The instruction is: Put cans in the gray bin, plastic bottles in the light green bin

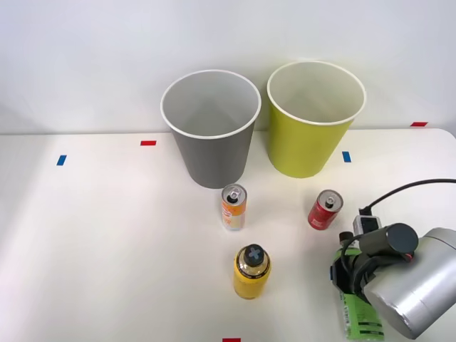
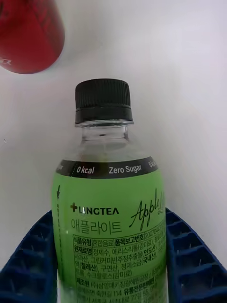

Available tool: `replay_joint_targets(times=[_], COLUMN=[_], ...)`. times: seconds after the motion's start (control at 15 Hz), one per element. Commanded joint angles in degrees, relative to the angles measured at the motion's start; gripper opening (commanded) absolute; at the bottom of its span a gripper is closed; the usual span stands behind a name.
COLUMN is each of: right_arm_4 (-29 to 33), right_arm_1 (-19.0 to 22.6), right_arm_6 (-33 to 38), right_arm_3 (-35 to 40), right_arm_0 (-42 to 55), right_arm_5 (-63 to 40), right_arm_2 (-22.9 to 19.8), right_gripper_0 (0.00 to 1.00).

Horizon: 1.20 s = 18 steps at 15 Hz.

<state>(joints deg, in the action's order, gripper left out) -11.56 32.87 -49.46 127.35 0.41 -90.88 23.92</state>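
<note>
The gray bin [image 1: 211, 132] stands at about 12 o'clock on the table [image 1: 107, 242], with the green bin [image 1: 314, 121] just beside it at 1 o'clock; both are upright and look empty from here. Nearer the middle stands the orange can [image 1: 234, 207], just in front of the gray bin. At 6 o'clock from it is a yellow bottle [image 1: 251, 271] with a dark cap, also upright. The red can [image 1: 325, 210] stands at about 3 o'clock from the orange one, below the green bin.

At 5 o'clock on the table, under the right arm's wrist, the bottle [image 2: 111, 213] is between the gripper's fingers: the blue fingers [image 2: 33, 265] are on either side of the green label, on the lower body, but the grip has not yet closed on it. In the front view its dark cap and much of its green label [image 1: 360, 317] show around the gripper, near the table's near edge.

The bottle looks empty, so probably light. Its thin clear wall would give under a hard squeeze, and the glossy label may be slippery. Mid-body, where the ribbed pads already sit, seems the best place to hold; the neck is narrower and stiffer but offers less surface.

Count: two bins, two cans, one green-labelled bottle, one yellow bottle.
</note>
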Motion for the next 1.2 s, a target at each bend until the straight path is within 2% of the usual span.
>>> replay_joint_targets(times=[0.07, 0.33, 0.73, 0.87, 1.2], right_arm_4=[1.3, 1.8, 1.8, 2.3, 4.4], right_arm_1=[0.0, 0.0, -0.2, -1.5, -2.6], right_arm_6=[-0.4, -1.5, -3.7, -4.4, -7.6], right_arm_3=[0.0, 0.5, 13.5, 15.7, 17.6], right_arm_0=[0.1, 0.3, 7.1, 8.3, 11.0], right_arm_5=[0.0, 0.0, 0.1, 0.6, 13.9], right_arm_2=[0.7, 0.9, -3.0, -3.4, -4.1], right_gripper_0=[0.0, 0.0, 0.0, 0.0, 0.0])
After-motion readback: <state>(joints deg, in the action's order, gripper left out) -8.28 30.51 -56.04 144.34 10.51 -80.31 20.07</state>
